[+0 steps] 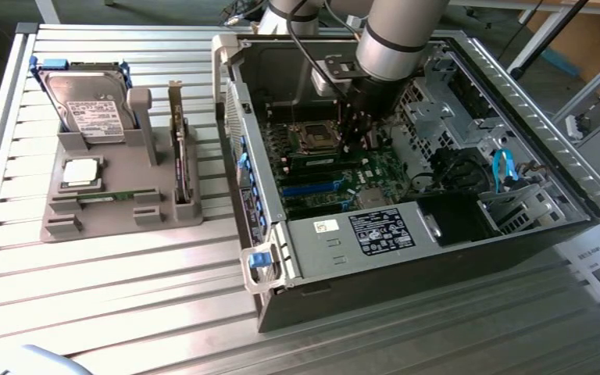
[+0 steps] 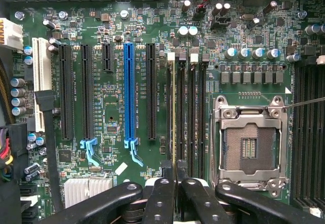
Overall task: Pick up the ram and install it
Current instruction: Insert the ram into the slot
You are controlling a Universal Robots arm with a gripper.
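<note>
The black two-fingered gripper (image 2: 174,172) is nearly closed, and its fingertips (image 2: 166,176) pinch one end of the ram (image 2: 174,112), a thin narrow board seen edge-on. The ram stands along the outermost of the black memory slots (image 2: 192,107) (whether it is pressed home I cannot tell). On one side is the empty silver processor socket (image 2: 249,145), on the other the long blue card slot (image 2: 129,92). In the exterior view the grey robot arm (image 1: 394,39) covers this place inside the open dark computer case (image 1: 436,277).
</note>
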